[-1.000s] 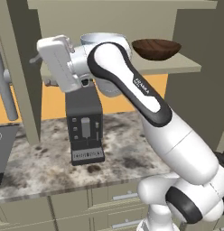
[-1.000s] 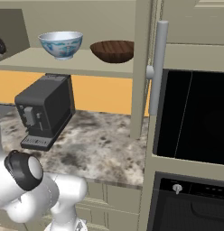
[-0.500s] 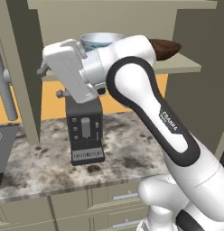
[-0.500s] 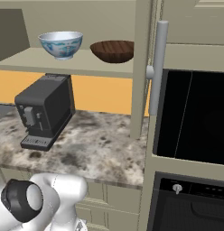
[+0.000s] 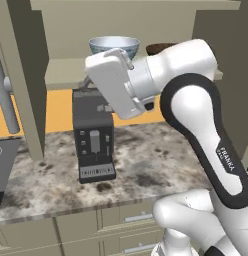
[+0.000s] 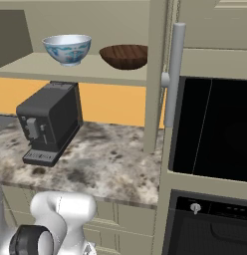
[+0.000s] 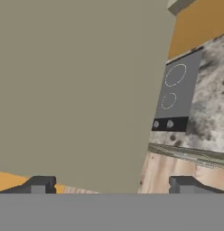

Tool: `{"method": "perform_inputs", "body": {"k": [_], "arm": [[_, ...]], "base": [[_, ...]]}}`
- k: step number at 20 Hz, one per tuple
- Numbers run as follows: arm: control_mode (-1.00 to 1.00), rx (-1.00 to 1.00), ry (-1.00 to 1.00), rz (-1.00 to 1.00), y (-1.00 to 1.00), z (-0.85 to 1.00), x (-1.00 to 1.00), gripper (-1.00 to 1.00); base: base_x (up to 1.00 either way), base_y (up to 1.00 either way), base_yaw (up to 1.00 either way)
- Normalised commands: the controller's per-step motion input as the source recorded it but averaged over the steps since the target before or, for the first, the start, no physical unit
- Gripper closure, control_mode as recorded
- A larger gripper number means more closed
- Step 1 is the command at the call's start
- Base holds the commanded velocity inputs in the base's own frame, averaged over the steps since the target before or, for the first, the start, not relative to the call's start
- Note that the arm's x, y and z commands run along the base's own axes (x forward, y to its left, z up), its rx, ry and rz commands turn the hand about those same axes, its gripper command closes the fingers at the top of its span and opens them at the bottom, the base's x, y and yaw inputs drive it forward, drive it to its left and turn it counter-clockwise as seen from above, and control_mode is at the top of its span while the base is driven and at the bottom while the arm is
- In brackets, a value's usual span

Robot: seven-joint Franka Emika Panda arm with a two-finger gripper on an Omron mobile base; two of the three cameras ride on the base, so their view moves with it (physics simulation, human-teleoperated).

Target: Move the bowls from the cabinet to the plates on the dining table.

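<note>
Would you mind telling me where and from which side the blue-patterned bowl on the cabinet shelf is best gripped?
Probably at the rim. The blue-patterned bowl stands upright near the front of the cabinet shelf, with the wooden bowl apart to its right. Come in from the open front, one finger inside the thin rim and one outside, since its flared wall looks too wide to span.

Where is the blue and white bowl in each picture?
Left base view: the blue and white bowl sits top middle on the cabinet shelf, just above the robot's hand.
Right base view: bowl at upper left on the shelf, left of the brown bowl.
Hand view: not in it.
Shared landmark: the black coffee machine below the shelf.
</note>
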Motion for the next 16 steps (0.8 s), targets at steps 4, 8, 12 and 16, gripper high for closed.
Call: {"method": "perform_inputs", "body": {"k": [4, 8, 12, 16], "arm": [[-1.00, -0.05, 0.01, -0.06, -0.41, 0.30, -0.10, -1.00], [-1.00, -0.08, 0.00, -0.05, -0.36, 0.37, -0.13, -1.00], [-1.00, -0.17, 0.00, -0.06, -0.45, 0.08, -0.28, -1.00], [-1.00, -0.17, 0.00, -0.08, -0.54, 0.00, -0.61, -1.00]], "base": [[0.00, 0.00, 0.00], [0.00, 0.00, 0.00], [0.00, 0.00, 0.00], [0.00, 0.00, 0.00]]}}
